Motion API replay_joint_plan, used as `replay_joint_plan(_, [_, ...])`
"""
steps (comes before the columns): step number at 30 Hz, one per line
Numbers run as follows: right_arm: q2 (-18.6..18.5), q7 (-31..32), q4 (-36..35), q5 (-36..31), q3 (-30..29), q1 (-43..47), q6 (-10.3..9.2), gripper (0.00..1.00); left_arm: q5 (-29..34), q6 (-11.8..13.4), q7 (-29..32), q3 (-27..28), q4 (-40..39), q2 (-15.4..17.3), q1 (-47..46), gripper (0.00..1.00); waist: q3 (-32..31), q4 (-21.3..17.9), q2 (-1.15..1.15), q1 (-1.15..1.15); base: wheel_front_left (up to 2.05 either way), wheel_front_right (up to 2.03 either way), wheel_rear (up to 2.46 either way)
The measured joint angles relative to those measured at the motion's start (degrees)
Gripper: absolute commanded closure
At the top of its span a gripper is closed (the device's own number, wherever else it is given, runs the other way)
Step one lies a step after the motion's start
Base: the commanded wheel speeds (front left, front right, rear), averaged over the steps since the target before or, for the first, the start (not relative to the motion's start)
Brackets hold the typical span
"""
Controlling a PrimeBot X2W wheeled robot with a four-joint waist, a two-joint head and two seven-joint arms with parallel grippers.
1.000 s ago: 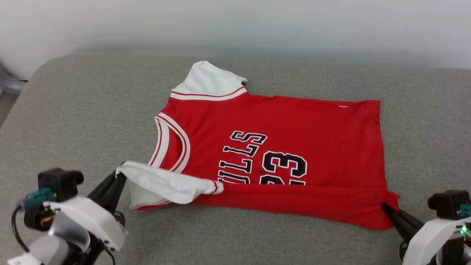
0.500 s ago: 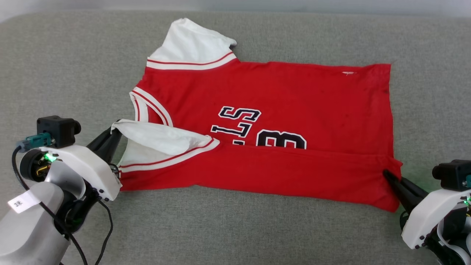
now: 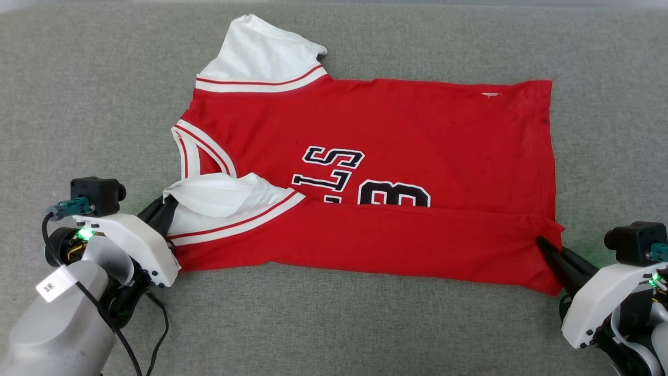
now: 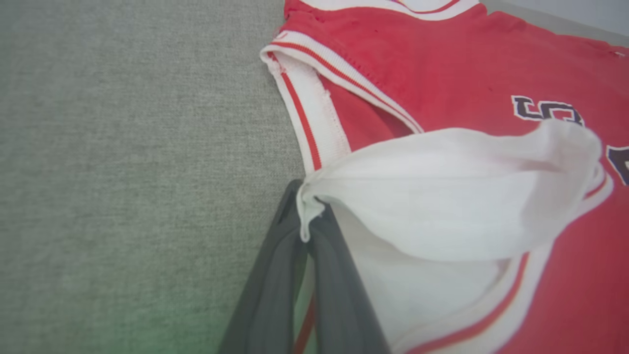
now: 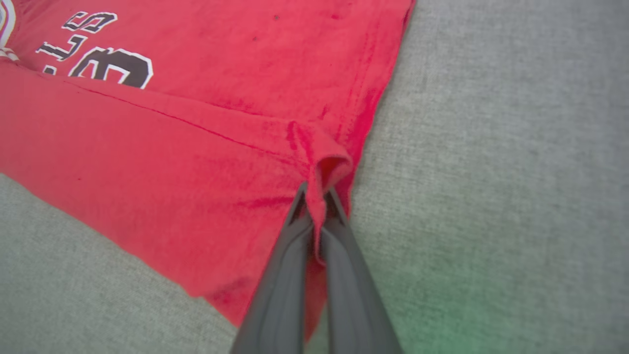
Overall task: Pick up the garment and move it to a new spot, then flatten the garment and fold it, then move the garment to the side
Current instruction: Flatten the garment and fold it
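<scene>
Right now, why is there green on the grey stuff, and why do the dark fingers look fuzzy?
Head view: sharp, evenly lit, small green lights glowing on both wrists. Left wrist view: green tint on the grey cushion at the bottom; the left hand is close to the lens, so blurry. Right wrist view: green patch lower right, right hand blurry, red jersey sharper.

Head view overhead, both wrist views close on garment [image 3: 417, 130]
</scene>
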Motion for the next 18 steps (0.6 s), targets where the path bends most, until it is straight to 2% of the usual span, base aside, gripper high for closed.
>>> replay_joint_plan(1, [0.20,0.04,0.10,-0.03,-0.15,0.02,-0.01,1.00,-0.18,-0.15,-0.05,-0.18,0.68,-0.13,-0.35,0.84,-0.32,0.04,0.00,0.00,0.00,0.00,0.00])
replay_joint_plan(2, [0.45,0.21,0.15,-0.03,-0.34,0.06,-0.01,0.61,-0.41,-0.23,-0.05,-0.46,1.18,-0.24,-0.60,0.16,-0.68,0.10,0.00,0.00,0.00,0.00,0.00])
replay_joint_plan(3, [0.70,0.20,0.13,-0.07,-0.49,0.14,-0.01,0.00,-0.26,-0.24,-0.60,-0.81,1.62,-0.27,-0.86,0.00,-1.09,0.18,0.00,0.00,0.00,0.00,0.00])
replay_joint_plan(10, [1.87,0.40,-1.66,-0.43,-1.80,1.20,-0.02,0.00,-0.07,-0.30,-0.48,-2.38,1.37,1.65,-2.91,0.00,-4.82,0.94,0.00,0.00,0.00,0.00,0.00])
replay_joint_plan(18, [2.65,0.92,-2.99,-0.99,-2.65,2.64,-0.02,0.00,-3.25,-0.30,8.37,-4.27,-3.74,5.54,-4.79,0.00,-8.91,2.40,0.00,-0.01,0.00,0.00,0.00])
